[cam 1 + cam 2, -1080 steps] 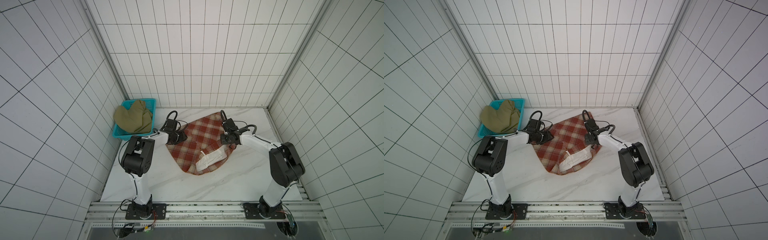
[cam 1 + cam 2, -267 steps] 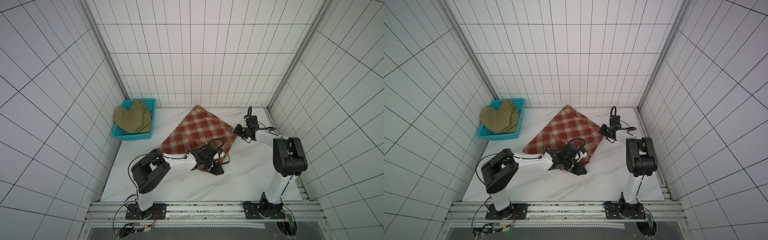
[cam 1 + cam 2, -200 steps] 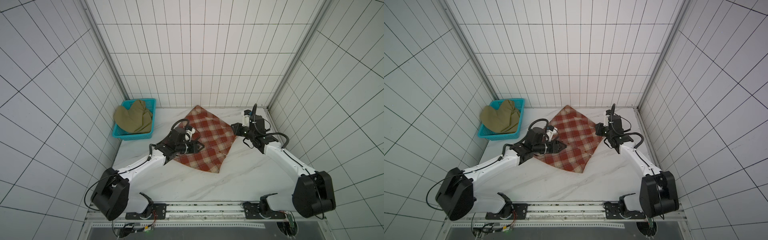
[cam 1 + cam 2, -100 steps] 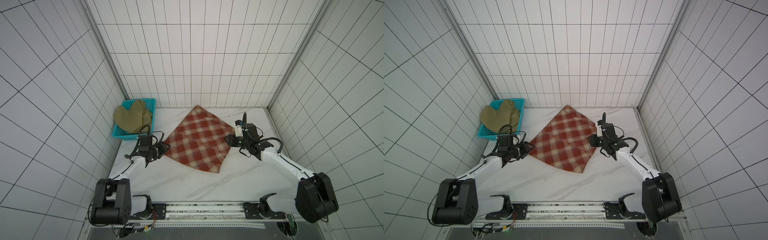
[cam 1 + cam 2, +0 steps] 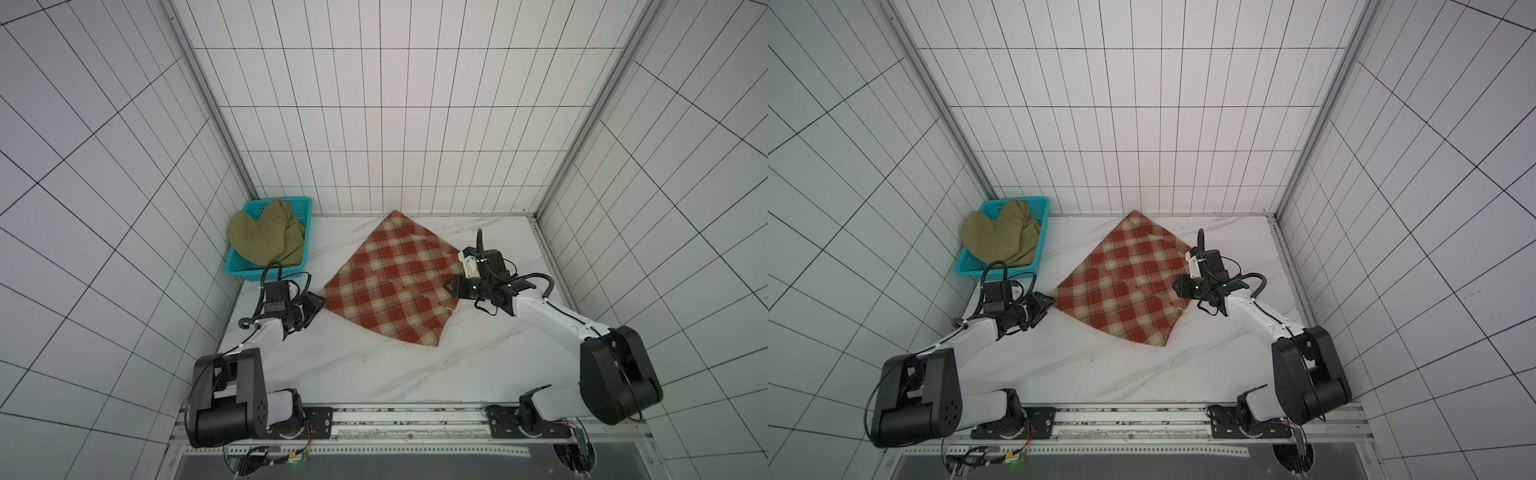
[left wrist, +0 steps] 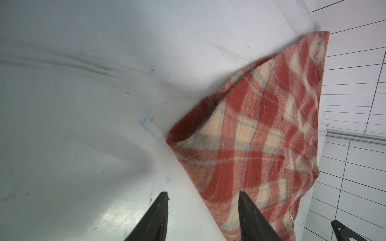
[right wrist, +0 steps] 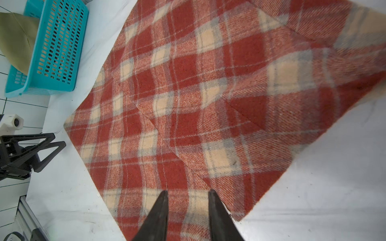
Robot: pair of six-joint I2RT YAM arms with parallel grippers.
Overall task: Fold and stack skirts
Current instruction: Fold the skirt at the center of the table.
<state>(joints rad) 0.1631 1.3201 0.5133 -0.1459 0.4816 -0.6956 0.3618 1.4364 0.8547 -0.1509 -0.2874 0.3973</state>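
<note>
1. The teal basket is sitting beyond the left gripper, holding the crumpled olive-khaki skirt.
2. The plaid skirt is lying flat between both grippers.
3. The left gripper and the right gripper are hovering spread, gripping nothing.

Plaid skirt lies flat on table; khaki skirt, apparently crumpled, fills basket.

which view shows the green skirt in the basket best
A top view: the green skirt shows nearly whole, heaped in the blue basket; both top views show this equally. The right wrist view catches only a part beside the basket wall. The left wrist view shows none.
</note>
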